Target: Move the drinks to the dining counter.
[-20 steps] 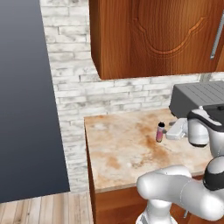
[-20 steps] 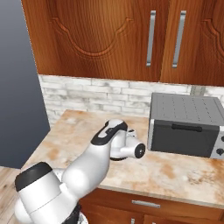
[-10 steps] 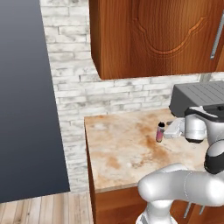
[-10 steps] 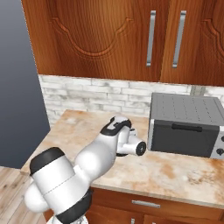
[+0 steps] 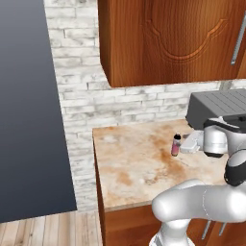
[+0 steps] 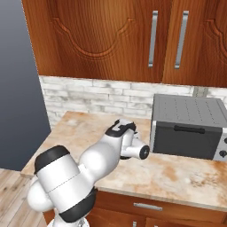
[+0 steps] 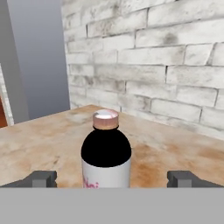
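The tool (image 7: 112, 178) is level with the surface (image 5: 129, 163), its two fingertips (image 7: 40, 178) spread wide apart and holding nothing, and a small bottle (image 7: 106, 151) with a dark body, a pinkish cap and a white label stands upright directly ahead of it, centred between the tips but not yet between them. From the left base view the same bottle (image 5: 176, 145) stands near the far right of the surface, just left of the tool (image 5: 191, 142), with the toaster oven (image 6: 188, 126) beyond on the right. The bottle's long axis is vertical, so a straight advance along the tool's line should bring it between the fingers; no container is involved.
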